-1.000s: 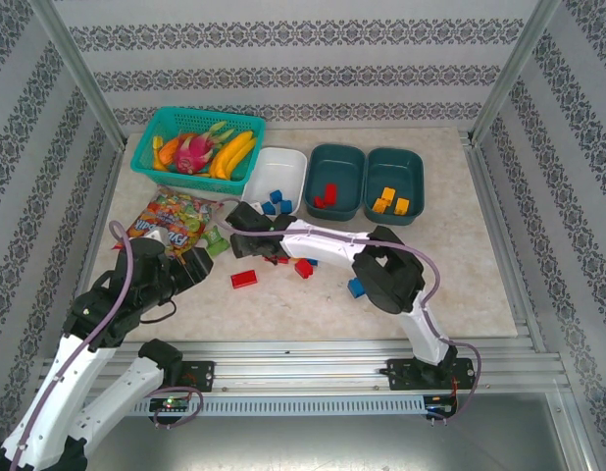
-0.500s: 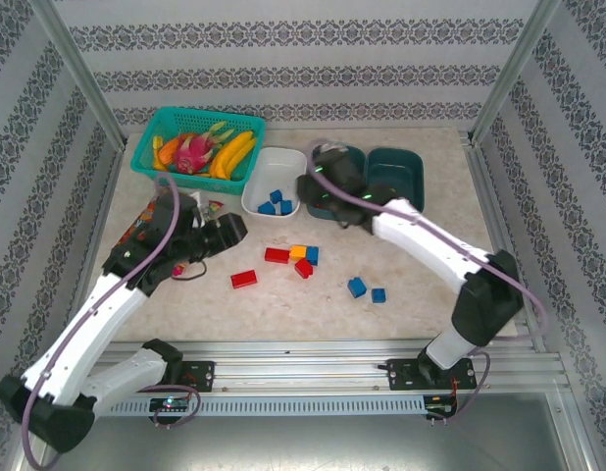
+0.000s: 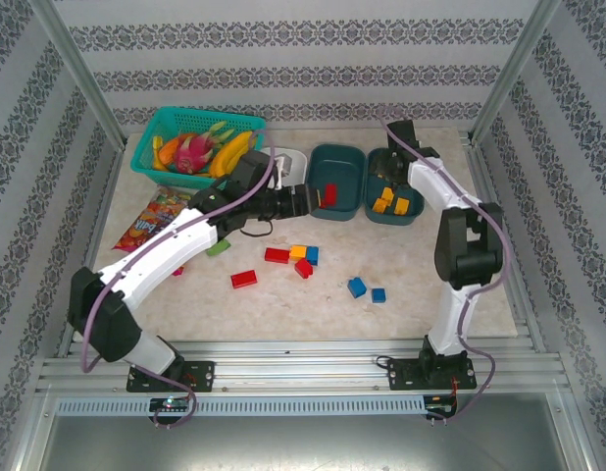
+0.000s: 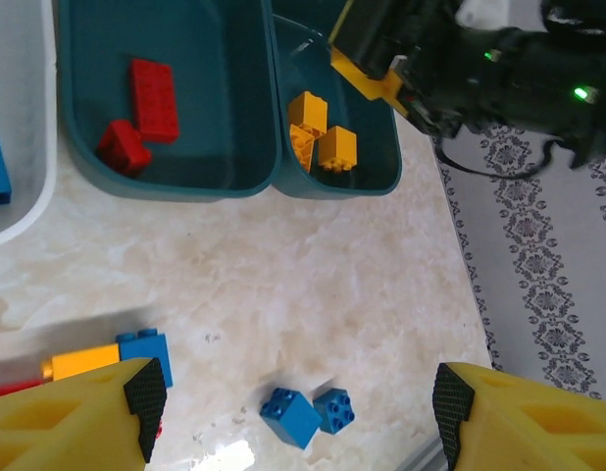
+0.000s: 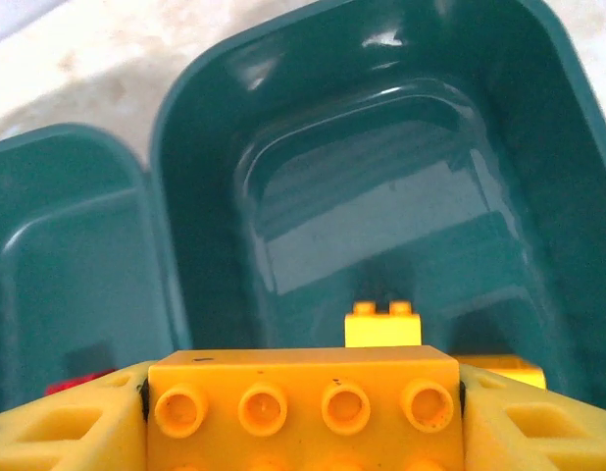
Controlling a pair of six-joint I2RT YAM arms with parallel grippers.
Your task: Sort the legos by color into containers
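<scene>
Bricks of hard, light plastic are what we are sorting. We judge them stiff, not fragile, and smooth enough on the side walls to be a little slippery.

The right tool [image 5: 303, 432] is pinching an orange brick [image 5: 303, 388] by its two ends, a row of studs facing the wrist camera. It hangs above the right teal tub [image 5: 381, 206], where other orange bricks [image 5: 381, 329] already lie. That hold looks sound to us, being on flat faces rather than studs.

The left tool [image 4: 295, 388] is spread with nothing between its fingers, over the table [image 4: 283, 275] near the middle teal tub [image 4: 215, 108] and its red bricks [image 4: 151, 88].

Two blue bricks [image 3: 357, 287] lie loose on the table. We would take each squarely across opposite flat sides — a skewed pinch could squirt so light a piece out.
</scene>
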